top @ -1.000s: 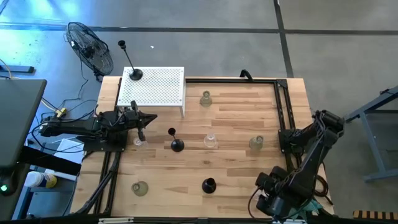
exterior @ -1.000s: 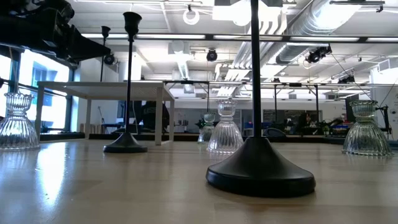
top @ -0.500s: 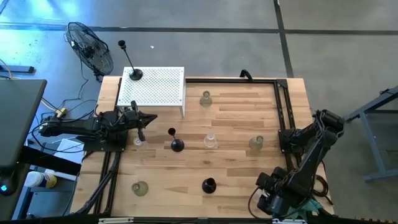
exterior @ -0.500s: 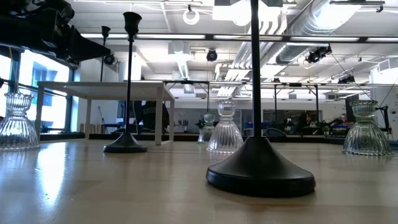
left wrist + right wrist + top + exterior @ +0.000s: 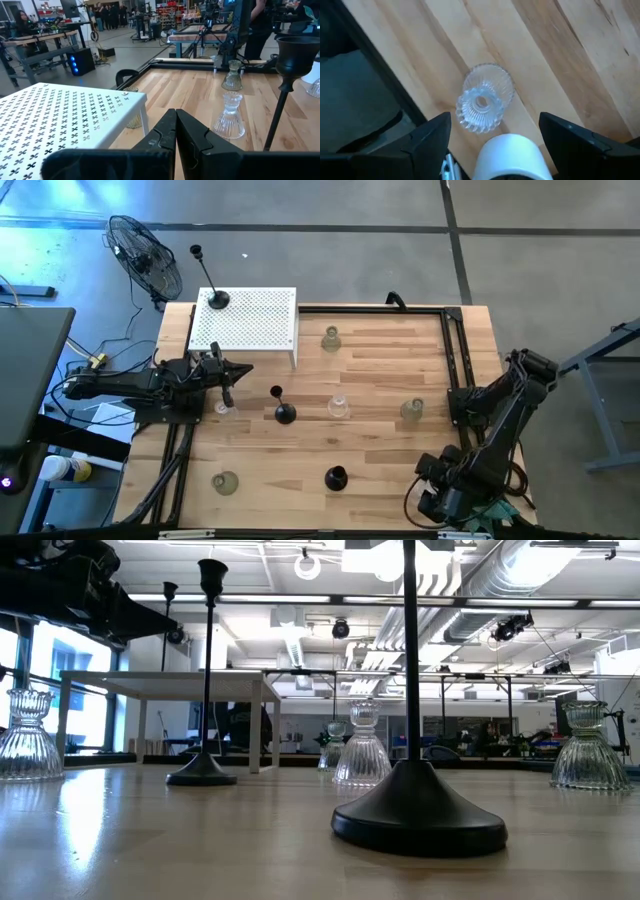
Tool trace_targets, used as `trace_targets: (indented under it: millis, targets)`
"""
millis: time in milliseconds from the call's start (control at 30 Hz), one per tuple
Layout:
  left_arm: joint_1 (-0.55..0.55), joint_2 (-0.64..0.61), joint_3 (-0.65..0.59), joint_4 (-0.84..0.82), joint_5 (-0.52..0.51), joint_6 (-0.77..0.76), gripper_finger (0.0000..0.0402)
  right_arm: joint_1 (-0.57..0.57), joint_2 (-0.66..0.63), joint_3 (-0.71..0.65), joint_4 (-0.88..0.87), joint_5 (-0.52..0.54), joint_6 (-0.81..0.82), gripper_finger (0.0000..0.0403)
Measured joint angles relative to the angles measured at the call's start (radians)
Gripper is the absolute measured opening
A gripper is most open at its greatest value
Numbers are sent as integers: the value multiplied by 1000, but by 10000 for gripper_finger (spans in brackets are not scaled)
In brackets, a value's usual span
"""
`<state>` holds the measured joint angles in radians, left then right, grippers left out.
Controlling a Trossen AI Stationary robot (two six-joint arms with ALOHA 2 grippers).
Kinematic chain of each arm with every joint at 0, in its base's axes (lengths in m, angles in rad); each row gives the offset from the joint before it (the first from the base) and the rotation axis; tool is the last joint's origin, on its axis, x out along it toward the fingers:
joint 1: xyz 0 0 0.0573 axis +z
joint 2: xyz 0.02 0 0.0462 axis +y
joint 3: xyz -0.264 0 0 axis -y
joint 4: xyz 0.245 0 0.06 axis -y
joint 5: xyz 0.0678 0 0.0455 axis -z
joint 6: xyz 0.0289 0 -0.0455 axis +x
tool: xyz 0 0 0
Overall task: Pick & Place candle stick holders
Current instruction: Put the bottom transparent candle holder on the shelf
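Observation:
One black candle stick holder (image 5: 215, 300) stands on the white perforated stand (image 5: 262, 320). Two more stand by their dome bases on the table, one (image 5: 284, 412) at mid-table and one (image 5: 335, 477) near the front. Several clear glass holders stand about, among them three (image 5: 330, 338) (image 5: 338, 406) (image 5: 411, 410). My left gripper (image 5: 236, 370) is shut and empty beside the stand, above a glass holder (image 5: 222, 407). My right gripper (image 5: 440, 485) is open over the near right corner. It looks down on a glass holder (image 5: 482, 104) that stands apart from its fingers.
A black frame rail (image 5: 458, 370) runs along the table's front edge and shows dark beside the glass holder in the right wrist view (image 5: 365, 85). Another glass holder (image 5: 225, 482) stands near front left. A white rounded thing (image 5: 512, 157) shows between the right fingers' roots.
My right arm has shifted slightly toward the table's right edge. My left arm and the holders have kept still.

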<state>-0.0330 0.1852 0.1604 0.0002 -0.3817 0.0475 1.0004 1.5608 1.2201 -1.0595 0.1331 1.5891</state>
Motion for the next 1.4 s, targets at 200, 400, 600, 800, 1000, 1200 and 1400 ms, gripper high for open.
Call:
trace_targets:
  millis: [200, 400, 600, 800, 1000, 1200, 1400]
  targets:
    - [0, 0, 0, -3, 0, 0, 2, -6, -10, 0, 10, -11, -5, 307]
    - [0, 0, 0, -3, 0, 0, 2, -6, -10, 0, -3, 6, 28, 368]
    - [0, 0, 0, -3, 10, 0, 2, 3, -10, 0, 80, 41, -2, 397]
    - [0, 0, 0, -3, 12, 0, 2, 23, -1, 0, 155, 83, -46, 395]
    - [0, 0, 0, -3, 13, -1, 2, 30, -2, 1, 139, 23, -42, 395]
    - [0, 0, 0, -4, 14, -1, 2, 27, 4, -39, 88, 5, 7, 394]
    - [0, 0, 0, -10, 14, -1, 2, 27, 6, -147, 241, -18, 3, 394]
